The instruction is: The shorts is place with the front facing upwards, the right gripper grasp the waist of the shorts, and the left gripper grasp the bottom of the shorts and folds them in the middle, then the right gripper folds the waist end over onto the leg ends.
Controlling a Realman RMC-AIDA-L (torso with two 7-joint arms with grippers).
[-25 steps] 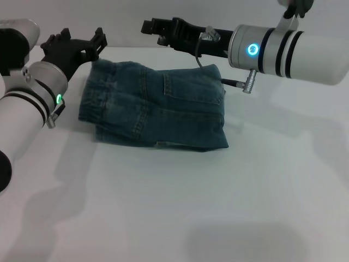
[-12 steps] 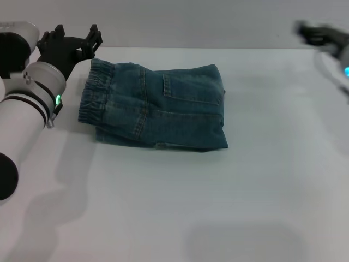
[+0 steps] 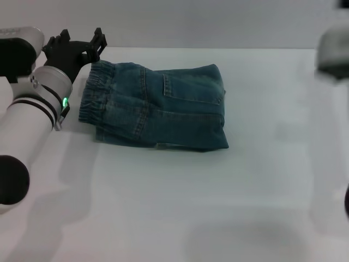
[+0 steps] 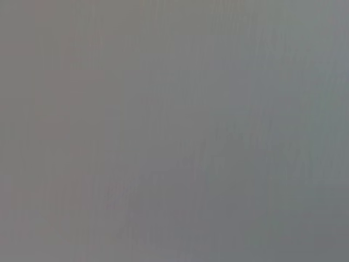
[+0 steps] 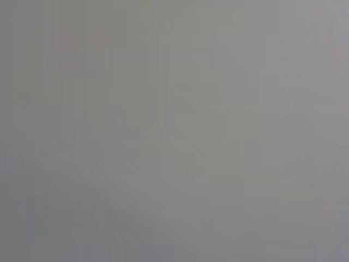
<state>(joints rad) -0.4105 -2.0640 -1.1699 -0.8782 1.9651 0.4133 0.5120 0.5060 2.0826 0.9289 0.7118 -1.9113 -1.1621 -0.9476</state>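
Note:
The blue denim shorts (image 3: 158, 106) lie folded into a compact rectangle on the white table (image 3: 180, 196). The ruffled waist of the shorts (image 3: 90, 94) is on top at the left end, with a pocket seam showing near the middle. A lower layer peeks out along the front edge; I cannot make out the bottom of the shorts or leg ends. My left gripper (image 3: 79, 43) hovers just behind and left of the waist, open and holding nothing. Only a blurred piece of the right arm (image 3: 332, 52) shows at the right edge. Both wrist views are plain grey.
The table's far edge (image 3: 218, 49) runs just behind the shorts, against a grey wall. My left arm (image 3: 27, 120) stretches along the table's left side.
The right arm has pulled away from above the shorts to the right edge of the head view. The left gripper has stayed by the waist, shifting only slightly.

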